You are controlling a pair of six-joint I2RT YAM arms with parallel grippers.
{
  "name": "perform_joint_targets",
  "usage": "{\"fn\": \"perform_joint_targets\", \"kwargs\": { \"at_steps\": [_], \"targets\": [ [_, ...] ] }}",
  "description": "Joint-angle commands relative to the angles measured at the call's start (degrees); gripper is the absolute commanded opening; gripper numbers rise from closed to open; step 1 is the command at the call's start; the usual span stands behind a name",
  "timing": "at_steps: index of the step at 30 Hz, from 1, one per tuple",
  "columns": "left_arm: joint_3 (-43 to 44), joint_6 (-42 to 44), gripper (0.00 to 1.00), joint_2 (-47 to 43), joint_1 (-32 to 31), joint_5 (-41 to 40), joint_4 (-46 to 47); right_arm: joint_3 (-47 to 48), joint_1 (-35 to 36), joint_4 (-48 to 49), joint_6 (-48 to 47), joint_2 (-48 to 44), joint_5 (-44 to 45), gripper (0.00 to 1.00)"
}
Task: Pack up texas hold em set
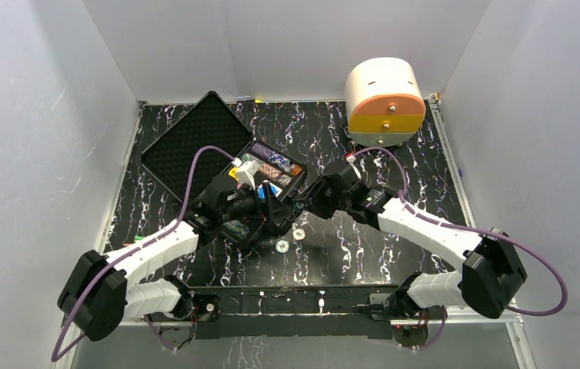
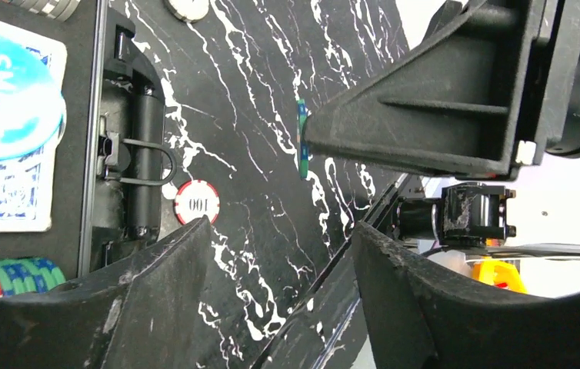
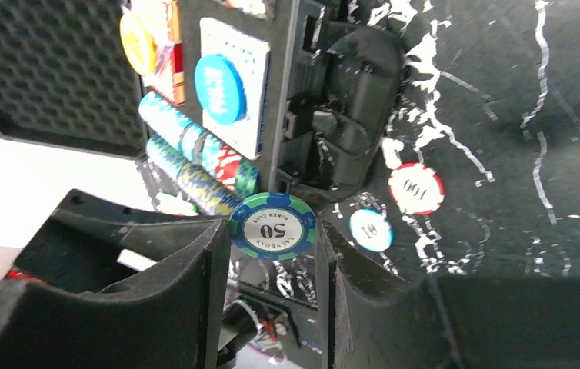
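The right claw point(image 3: 273, 234) is clenching a green-and-blue round plastic 50 chip point(image 3: 273, 225) upright, just off the handle side of the black hard plastic case point(image 3: 333, 69). The left claw point(image 2: 281, 231) is gaping empty, facing the chip's rim.

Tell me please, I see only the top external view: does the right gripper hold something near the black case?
Observer: Yes. In the right wrist view the right gripper is shut on a green 50 chip, printed Las Vegas Poker Club.
Operator: And what lies loose nearby?
Observer: Three more chips, flat on the table: a red-and-white 100 chip, a light blue chip that seems marked 10, and a pale one.
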Motion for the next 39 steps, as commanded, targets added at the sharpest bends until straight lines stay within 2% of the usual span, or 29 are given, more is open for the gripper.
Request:
{"fn": "perform_joint_targets", "kwargs": {
  "at_steps": [1, 5, 12, 16, 22, 26, 27, 29, 32, 39],
  "targets": [
    [-0.3, -2.8, 0.62, 1.2, -0.7, 0.5, 9.8, 1.2, -0.3, 4.9, 3.8, 0.1, -5.2, 0.44],
    [0.3, -2.5, 0.56, 2.5, -0.8, -0.2, 10.9, 1.3, -0.4, 5.9, 4.8, 0.9, -7.6, 0.44],
    [0.6, -3.2, 0.4, 4.1, -0.9, -2.1, 11.0, 1.5, -0.5, 7.5, 5.8, 2.1, -10.0, 0.43],
    [1.7, -2.7, 0.26, 3.5, -0.9, -4.6, 9.2, 1.8, -0.5, 7.5, 5.9, 2.9, -11.0, 0.43],
    [2.7, -1.4, 0.02, 4.0, -0.9, -3.3, 8.8, 2.1, -0.5, 8.4, 6.3, 4.0, -12.8, 0.43],
    [3.3, 1.4, 0.0, 3.5, -0.9, -3.4, 6.7, 2.5, -0.5, 8.3, 5.8, 4.6, -13.3, 0.47],
    [3.7, 2.8, 0.0, 3.2, -0.9, -3.9, 5.2, 2.9, -0.7, 7.7, 5.2, 4.6, -13.0, 0.51],
    [5.2, 6.5, 0.0, 2.6, -0.9, -5.1, 0.7, 3.8, -1.2, 6.3, 3.0, 4.5, -12.3, 0.66],
    [10.1, 13.9, 0.0, 2.1, -0.9, -6.5, -10.6, 6.1, -3.0, 1.8, -1.3, 3.5, -9.2, 0.81],
    [21.1, 30.9, 0.0, 4.3, -0.9, -12.3, -37.9, 4.7, -8.3, -3.8, -5.8, -2.7, -0.6, 0.83]
  ]
}}
